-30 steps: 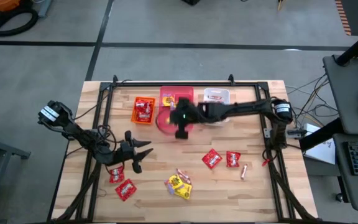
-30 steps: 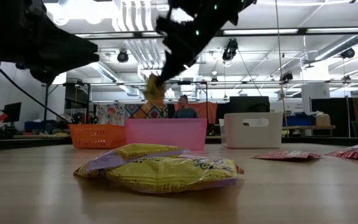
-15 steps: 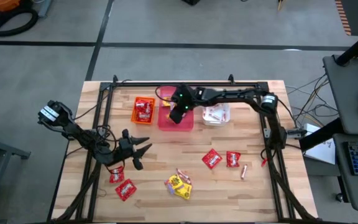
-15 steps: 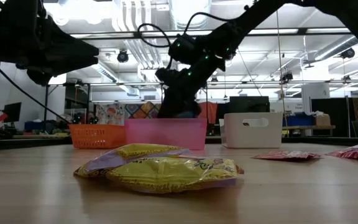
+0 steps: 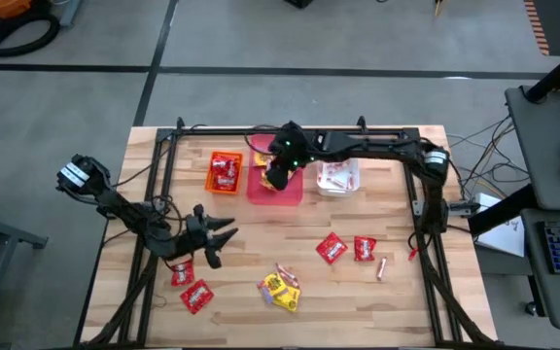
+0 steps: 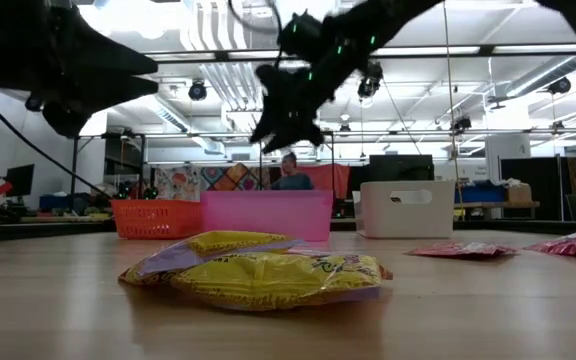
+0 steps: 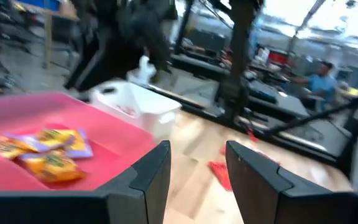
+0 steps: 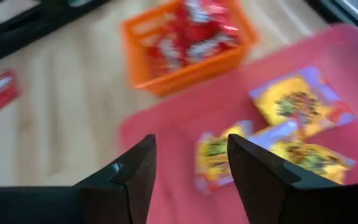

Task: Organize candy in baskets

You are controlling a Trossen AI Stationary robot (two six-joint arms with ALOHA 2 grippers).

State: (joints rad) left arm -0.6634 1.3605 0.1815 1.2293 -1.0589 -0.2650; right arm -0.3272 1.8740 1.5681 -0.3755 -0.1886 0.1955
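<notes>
I count three baskets in a row at the far side of the desk [image 5: 397,301]: an orange bin [image 5: 225,173] holding red packets, a pink bin [image 5: 274,187] beside it, and a white bin [image 5: 338,178] beyond that. All three are rectangular plastic; the white one has a handle slot in its end wall.

My right hand [image 5: 278,175] hangs over the pink bin with its fingers spread and nothing between them. Through its wrist camera I see three yellow packets [image 8: 303,102] lying loose on the pink floor, glossy with purple edges.

Loose candy on the wood: two red packets [image 5: 189,287] near my left hand [image 5: 210,240], two more red ones [image 5: 346,248] toward the right side, a crumpled yellow pair [image 5: 281,289] at the near middle, and one thin stick [image 5: 381,268] near the right rail.

The left hand waits well above the desk at the left, fingers apart, holding nothing.

A black frame [image 5: 290,129] edges the slatted wooden desk. The middle stretch of wood between the bins and the loose candy gives me open room.
</notes>
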